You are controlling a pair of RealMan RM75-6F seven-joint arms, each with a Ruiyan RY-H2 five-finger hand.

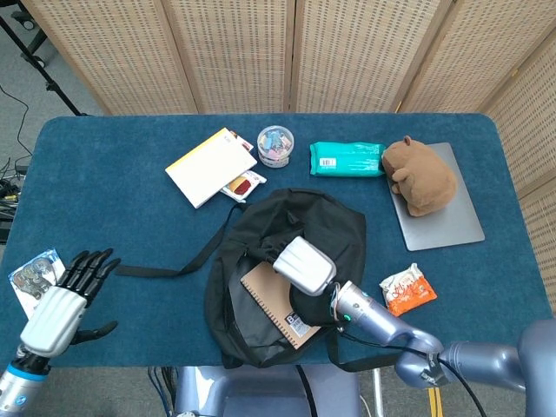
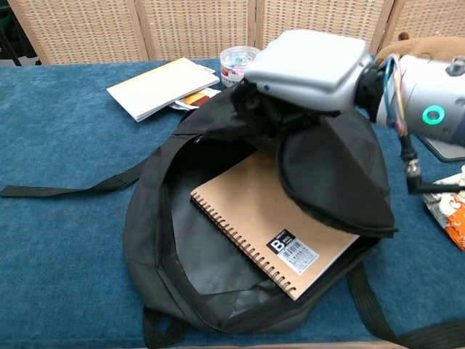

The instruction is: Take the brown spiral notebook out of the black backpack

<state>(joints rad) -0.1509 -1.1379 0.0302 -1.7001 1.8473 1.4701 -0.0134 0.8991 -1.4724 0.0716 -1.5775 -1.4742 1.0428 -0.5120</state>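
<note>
The black backpack (image 1: 228, 323) (image 2: 163, 218) lies open near the table's front edge. My right hand (image 1: 304, 265) (image 2: 309, 62) grips its top flap (image 2: 334, 174) and holds it lifted and folded back. Inside the opening lies the brown spiral notebook (image 1: 272, 304) (image 2: 272, 214), flat, its wire spine toward the front left and a black label near its front corner. The flap covers its far right part. My left hand (image 1: 62, 300) hovers at the table's front left with fingers spread, holding nothing; only the head view shows it.
A white and yellow pad (image 1: 211, 167) (image 2: 161, 87), a clear jar (image 1: 275, 145) and a teal wipes pack (image 1: 346, 159) sit behind the backpack. A plush animal (image 1: 419, 174) lies on a laptop (image 1: 452, 228) at right. An orange snack packet (image 1: 407, 291) and a packaged item (image 1: 30, 276) lie near the front.
</note>
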